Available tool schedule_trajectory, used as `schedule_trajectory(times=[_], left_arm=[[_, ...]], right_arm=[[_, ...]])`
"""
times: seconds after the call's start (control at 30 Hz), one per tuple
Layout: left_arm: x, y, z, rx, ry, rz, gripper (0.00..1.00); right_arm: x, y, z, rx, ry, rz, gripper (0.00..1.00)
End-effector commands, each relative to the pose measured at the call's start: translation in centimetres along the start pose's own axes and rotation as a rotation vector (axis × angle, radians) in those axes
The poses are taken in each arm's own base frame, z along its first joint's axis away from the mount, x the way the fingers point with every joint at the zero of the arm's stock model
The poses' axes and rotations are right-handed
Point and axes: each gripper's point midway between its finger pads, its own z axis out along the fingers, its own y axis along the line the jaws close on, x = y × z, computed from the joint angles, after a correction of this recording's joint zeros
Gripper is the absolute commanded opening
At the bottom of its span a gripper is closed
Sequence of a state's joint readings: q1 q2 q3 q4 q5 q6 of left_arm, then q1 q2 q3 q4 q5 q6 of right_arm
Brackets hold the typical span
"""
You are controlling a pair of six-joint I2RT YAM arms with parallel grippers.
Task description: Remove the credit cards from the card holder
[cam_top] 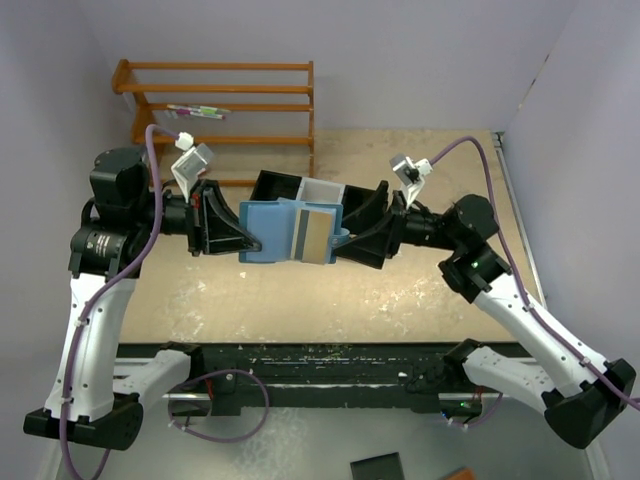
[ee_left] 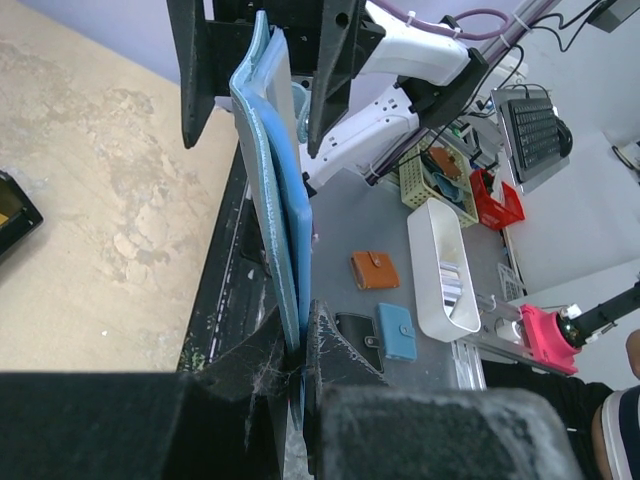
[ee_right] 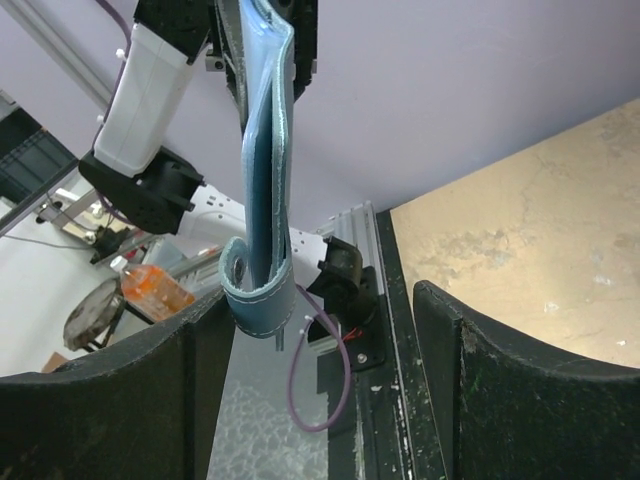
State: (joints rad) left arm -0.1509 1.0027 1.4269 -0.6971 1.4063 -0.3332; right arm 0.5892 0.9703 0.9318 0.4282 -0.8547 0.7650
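The left gripper is clamped on one end of the card holder, which it holds above the table, spread open and flat-face up to the top camera. From these fingers the holder runs straight out ahead toward the other arm. In the left wrist view it stands edge-on, pinched at its near end.

The right gripper faces it from the opposite side with its jaws apart and nothing held. In its own camera the holder hangs edge-on directly ahead, sitting closer to one finger than the other, and the curled strap at its end is the nearest part. The left wrist view shows those two fingers straddling the holder's far end without closing on it.

A gold-tan card shows in the half of the holder nearest the right gripper, just ahead of its fingertips, its long side lying across the line between the two arms. Any other cards are not visible. So the right arm is the one placed to pull it. The fingers likely need to close on the card's exposed edge rather than on the strap or the blue cover, while the left grip holds the holder steady
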Motion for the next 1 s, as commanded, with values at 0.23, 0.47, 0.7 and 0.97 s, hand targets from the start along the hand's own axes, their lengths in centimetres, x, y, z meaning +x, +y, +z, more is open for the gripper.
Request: schedule_trajectory(times=[0.23, 0.47, 0.7, 0.97], left_arm=[[-0.5, -1.8, -0.2, 0.052, 0.0, 0.048, 0.0], [-0.7, -2.0, -0.2, 0.064, -0.002, 0.042, 0.0], [-1.6, -1.9, -0.1, 0.068, -0.009, 0.02, 0.0], [-1.8, -2.0, -0.1, 0.077, -0.006, 0.013, 0.0]], right_arm=[[-0.9, -0.6, 0.5, 0.037, -0.061, -0.033, 0.71], [-0.7, -1.5, 0.3, 0.095, -0.091, -0.031, 0.71], [-0.3, -2.1, 0.0, 0.14, -0.13, -0.03, 0.73], [-1.4, -1.6, 0.3, 0.132, -0.162, -0.033, 0.73]])
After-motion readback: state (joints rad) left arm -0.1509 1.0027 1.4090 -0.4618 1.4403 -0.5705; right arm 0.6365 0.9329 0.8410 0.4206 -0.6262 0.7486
